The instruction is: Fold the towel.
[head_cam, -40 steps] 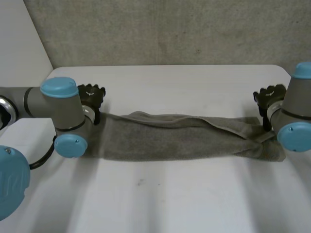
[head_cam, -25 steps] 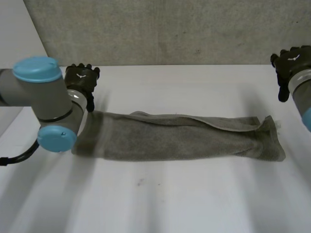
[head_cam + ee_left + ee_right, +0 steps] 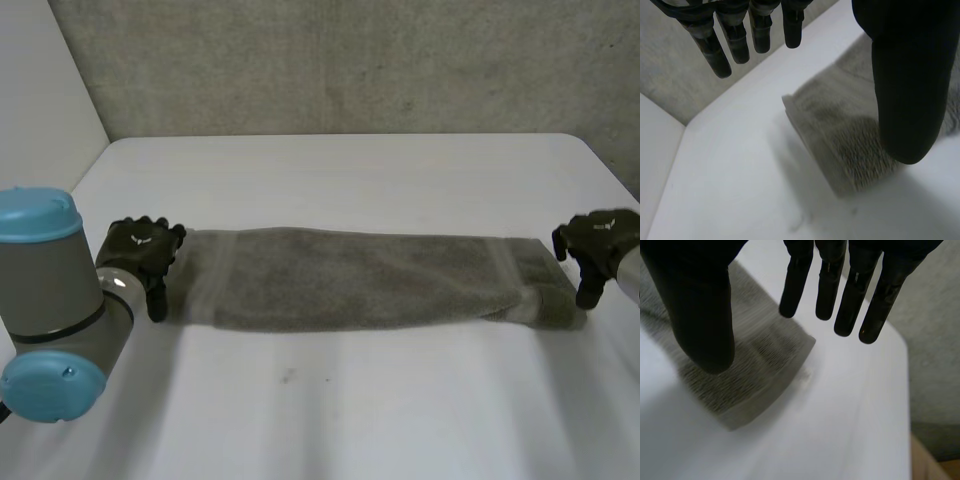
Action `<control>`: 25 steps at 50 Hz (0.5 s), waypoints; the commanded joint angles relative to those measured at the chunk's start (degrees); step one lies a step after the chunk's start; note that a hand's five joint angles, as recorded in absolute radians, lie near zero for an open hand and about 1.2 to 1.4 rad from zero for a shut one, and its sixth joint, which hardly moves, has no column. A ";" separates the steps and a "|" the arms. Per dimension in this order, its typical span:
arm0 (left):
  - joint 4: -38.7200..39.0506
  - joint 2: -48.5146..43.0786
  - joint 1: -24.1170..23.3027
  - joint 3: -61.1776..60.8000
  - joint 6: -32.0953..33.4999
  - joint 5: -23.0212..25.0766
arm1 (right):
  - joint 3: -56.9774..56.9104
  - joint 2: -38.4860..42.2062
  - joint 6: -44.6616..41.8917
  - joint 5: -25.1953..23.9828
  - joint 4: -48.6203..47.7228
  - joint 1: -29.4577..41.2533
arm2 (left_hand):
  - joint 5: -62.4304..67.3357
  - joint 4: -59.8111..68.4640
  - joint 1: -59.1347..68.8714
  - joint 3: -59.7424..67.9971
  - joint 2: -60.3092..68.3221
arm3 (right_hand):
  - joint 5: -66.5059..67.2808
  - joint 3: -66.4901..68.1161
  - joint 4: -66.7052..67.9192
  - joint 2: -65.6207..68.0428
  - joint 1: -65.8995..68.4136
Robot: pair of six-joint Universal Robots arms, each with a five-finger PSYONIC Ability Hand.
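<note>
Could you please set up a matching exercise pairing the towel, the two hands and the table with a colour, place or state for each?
Things:
1. towel
2. left hand
3. right hand
4. table

Descriptions:
A. white
B. open, at the towel's end on the robot's right
C. grey, lying in one long strip
D. open, at the towel's end on the robot's left

Pairs: 1-C, 2-D, 3-B, 4-A
</note>
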 commanded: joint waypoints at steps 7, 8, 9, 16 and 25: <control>7.78 -1.58 1.07 -4.54 0.14 0.17 | 8.03 5.07 9.44 -4.00 -10.84 -3.47 | 1.11 1.41 1.45 1.38 1.30 | -3.55 -4.48 -4.46 -4.75 -7.97; 8.91 -1.84 1.07 -4.88 0.23 0.17 | 8.04 5.08 9.44 -4.00 -10.85 -3.47 | 1.28 1.57 1.62 1.55 1.47 | -3.55 -4.48 -4.45 -4.75 -7.97; 9.97 -2.19 1.07 -5.06 0.23 0.17 | 8.04 5.95 9.88 -4.17 -11.19 -3.56 | 1.28 1.58 1.62 1.55 1.47 | -3.38 -4.31 -4.29 -4.58 -7.80; 11.12 -3.68 1.16 -5.15 0.23 0.17 | 7.86 7.89 10.59 -4.00 -12.52 -3.91 | 1.28 1.58 1.62 1.55 1.47 | 5.20 4.27 4.29 4.00 0.78; 11.12 -3.77 1.16 -5.41 0.23 0.17 | 5.93 9.91 8.65 -0.57 -19.81 -8.40 | 0.94 1.24 1.28 1.22 1.13 | 50.22 49.29 49.32 49.02 45.80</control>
